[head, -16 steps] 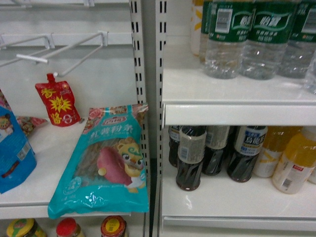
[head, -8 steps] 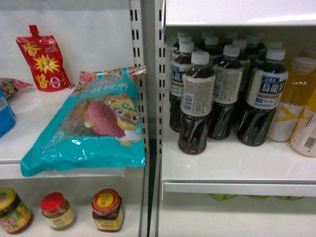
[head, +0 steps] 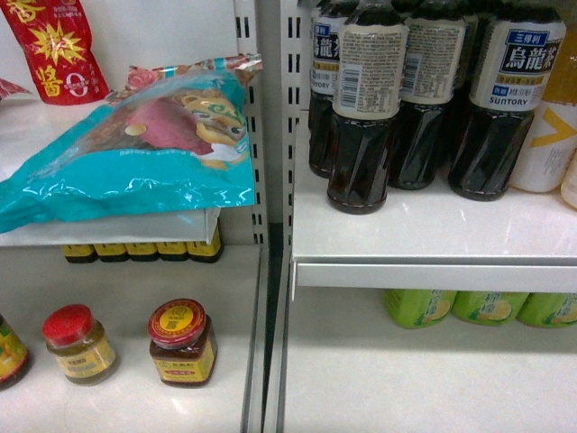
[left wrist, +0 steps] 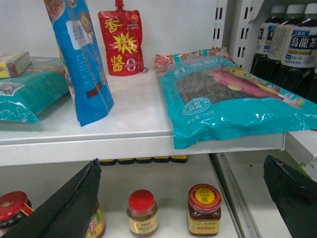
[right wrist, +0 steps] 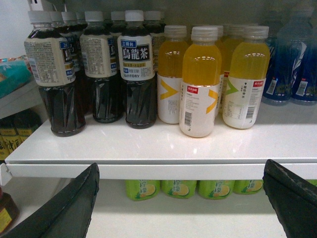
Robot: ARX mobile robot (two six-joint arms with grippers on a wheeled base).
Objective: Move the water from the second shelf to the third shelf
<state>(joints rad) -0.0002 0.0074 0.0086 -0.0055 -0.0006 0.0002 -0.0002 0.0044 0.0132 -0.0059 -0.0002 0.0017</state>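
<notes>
Shelves (head: 424,244) fill the head view: dark tea bottles (head: 362,108) stand at right, a teal snack bag (head: 135,153) lies at left above two jars (head: 183,343), and no water bottle shows. In the left wrist view the left gripper (left wrist: 183,198) is spread wide with nothing between its fingers (left wrist: 64,208), under the bag. In the right wrist view the right gripper (right wrist: 183,203) is also wide apart and holds nothing, below yellow juice bottles (right wrist: 200,82); blue bottles (right wrist: 290,64) stand far right.

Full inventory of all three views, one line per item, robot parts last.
Dark tea bottles: several rows, near-black, right shelf.
Yellow drink bottles: at least five, beside the tea.
Blue bottles: two or more, far right.
Green bottles: at least four, shelf below.
Teal snack bags: two, one overhanging left shelf edge.
Red pouch: one, against back wall.
Blue bag: one, upright.
Jars: at least three, red lids, lower left shelf.
Left gripper: black, open.
Right gripper: black, open.
</notes>
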